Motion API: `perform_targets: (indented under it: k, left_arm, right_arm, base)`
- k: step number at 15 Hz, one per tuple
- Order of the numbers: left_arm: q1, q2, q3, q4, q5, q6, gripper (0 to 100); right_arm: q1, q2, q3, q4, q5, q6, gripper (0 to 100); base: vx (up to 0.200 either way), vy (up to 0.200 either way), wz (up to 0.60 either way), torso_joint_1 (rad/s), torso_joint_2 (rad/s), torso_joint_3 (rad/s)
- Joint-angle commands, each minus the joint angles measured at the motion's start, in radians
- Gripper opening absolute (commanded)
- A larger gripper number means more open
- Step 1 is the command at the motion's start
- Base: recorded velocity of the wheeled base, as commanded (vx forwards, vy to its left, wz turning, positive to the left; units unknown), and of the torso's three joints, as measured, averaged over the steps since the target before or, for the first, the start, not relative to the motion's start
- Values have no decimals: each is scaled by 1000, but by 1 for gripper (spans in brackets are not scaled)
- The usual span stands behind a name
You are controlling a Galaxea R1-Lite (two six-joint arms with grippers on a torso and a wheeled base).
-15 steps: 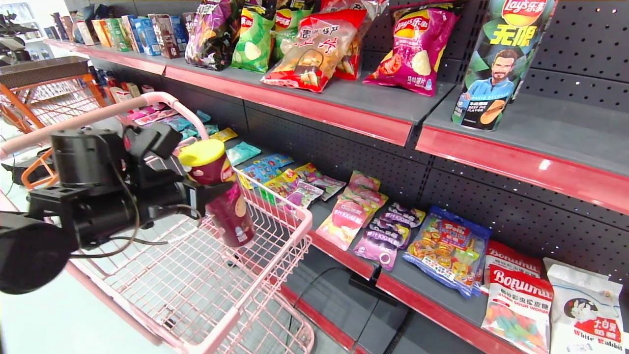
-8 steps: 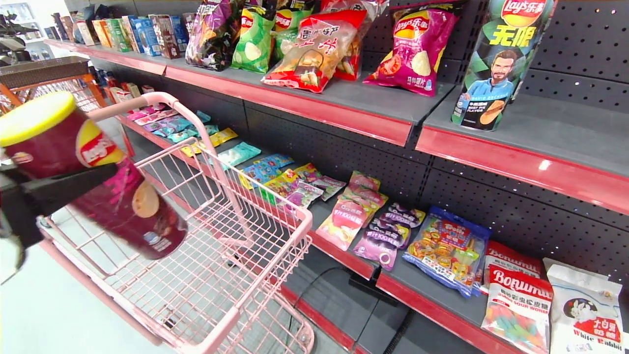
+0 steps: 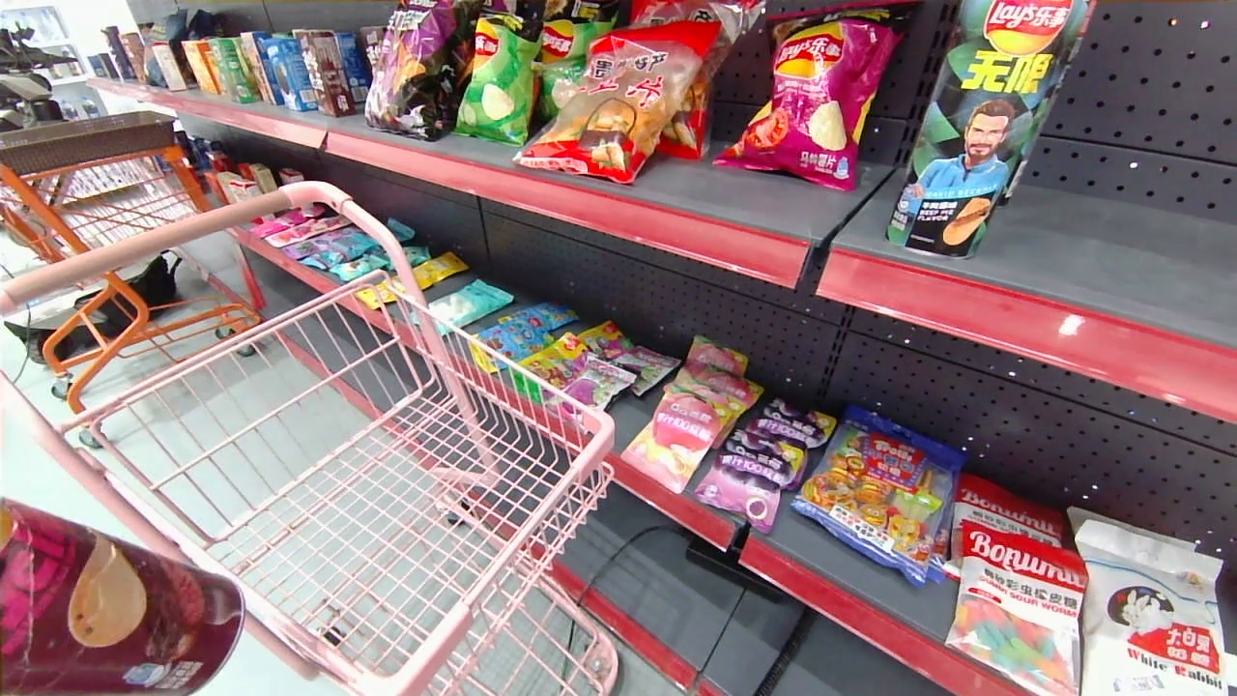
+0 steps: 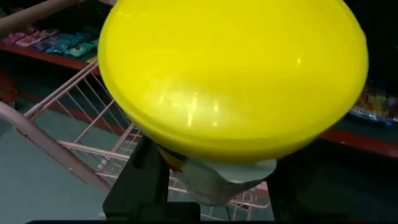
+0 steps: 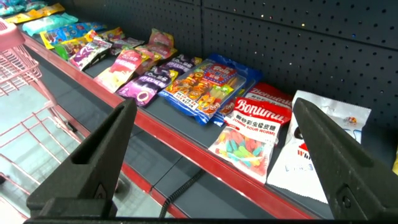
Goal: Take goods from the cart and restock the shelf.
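A dark red chip can (image 3: 106, 619) with a yellow lid (image 4: 230, 74) is held at the near left, outside the pink cart (image 3: 541, 425). My left gripper (image 4: 217, 186) is shut on it, with black fingers (image 4: 140, 183) against its sides just under the lid. The cart's basket holds no goods that I can see. My right gripper (image 5: 214, 118) hangs open, nothing between its fingers, above the lower shelf (image 5: 186, 134) by the candy bags (image 5: 205, 84). On the upper shelf (image 3: 1063, 242) stands a tall green chip can (image 3: 976, 135).
Chip bags (image 3: 618, 97) line the upper shelf left of the tall can; bare shelf lies to its right. Several sweet packets (image 3: 879, 493) cover the lower shelf. An orange cart (image 3: 106, 213) stands at the far left.
My left arm has carried the chip can from above the cart's basket up toward the near left; now just the can's lower end shows in the head view's corner.
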Motion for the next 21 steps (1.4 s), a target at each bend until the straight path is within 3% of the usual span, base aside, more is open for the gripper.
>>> perform_targets:
  k: [1, 9, 21]
  left_arm:
    - [2, -38, 5, -2, 12, 0, 0]
    - [2, -42, 10, -1, 36, 1, 0]
    - [2, -78, 31, -1, 36, 6, 0]
  right_arm:
    - [0, 1, 2, 0, 0, 0, 100]
    - [0, 1, 0, 0, 0, -1, 100]
    - [0, 1, 0, 0, 0, -1, 100]
  base:
    - [0, 0, 0, 0, 0, 0]
    - [0, 0, 0, 98, -364, -261]
    - [0, 0, 0, 205, -553, -351]
